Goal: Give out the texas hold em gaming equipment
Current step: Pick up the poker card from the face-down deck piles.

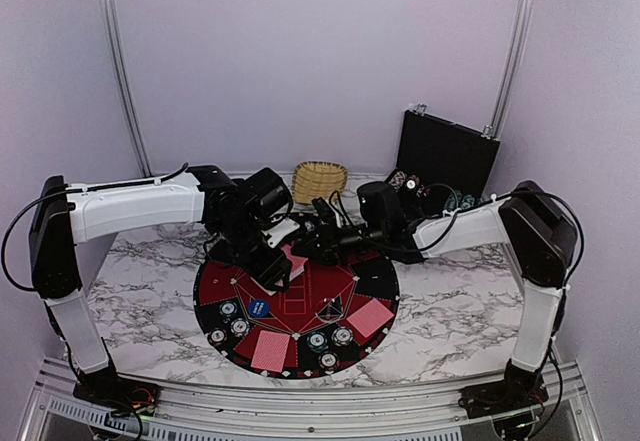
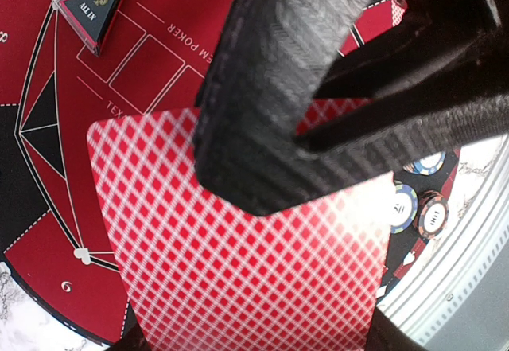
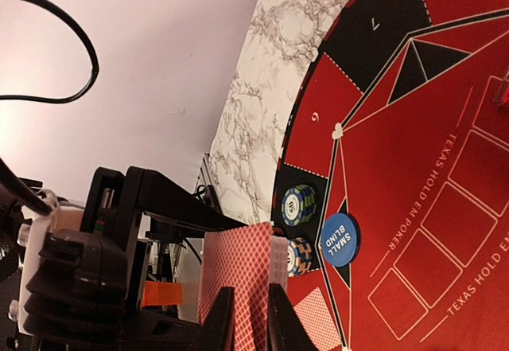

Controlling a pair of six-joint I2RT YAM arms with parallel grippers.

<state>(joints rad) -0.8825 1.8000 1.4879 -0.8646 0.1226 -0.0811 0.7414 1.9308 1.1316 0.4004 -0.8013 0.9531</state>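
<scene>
Two seats at the mat's (image 1: 300,299) near edge are served with cards (image 1: 270,349) and chips (image 1: 229,309); the deck (image 2: 238,271) is pinched by the left claw (image 1: 284,268), with more deals judged owed; the right claw's (image 3: 248,311) grip cannot be told.

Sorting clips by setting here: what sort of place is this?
Probably a lab robot test booth, not a card room: plain white walls with aluminium rails, two arms bolted to a metal frame, and a marble-look table carrying a poker mat.
</scene>
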